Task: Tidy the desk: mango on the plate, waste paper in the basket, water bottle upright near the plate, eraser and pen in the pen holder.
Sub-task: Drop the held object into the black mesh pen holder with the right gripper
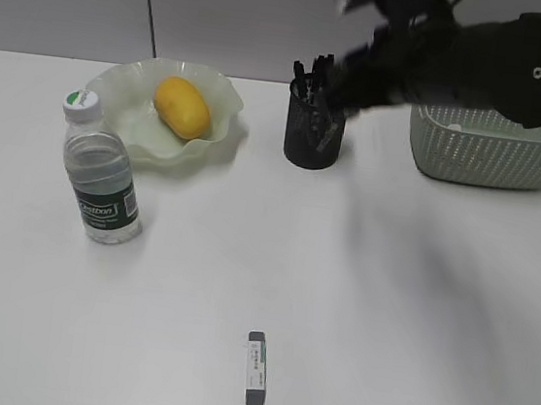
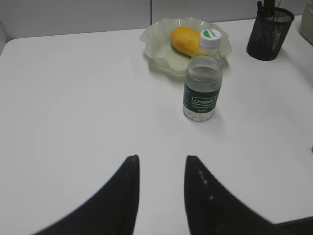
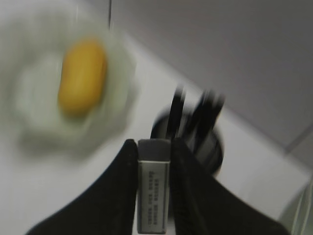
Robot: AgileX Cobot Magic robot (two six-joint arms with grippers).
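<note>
The right gripper (image 3: 153,143) has its jaws clamped on the long sides of a grey held eraser (image 3: 153,196). In the exterior view the arm is blurred, up near the pen holder (image 1: 313,134), which stands at 12 o'clock from the middle of the counter (image 1: 386,304).

In the right wrist view, the held eraser's long axis runs from 6 to 12 o'clock, along the jaws. Its short end leads, and the holder's mouth lies at about 1 o'clock from that end.

To do this step well, centre the leading end over the mouth, clear of the pens standing inside. Tip it end-down, then release low.

A loose eraser (image 1: 254,369) lies flat at 6 o'clock on the counter, its long axis also running from 6 to 12.

The left gripper (image 2: 161,169) hovers with its jaws apart and empty. At its 12 to 1 o'clock, the water bottle (image 2: 202,78) stands upright beside the plate (image 2: 156,54), which holds the mango (image 2: 184,41).
</note>
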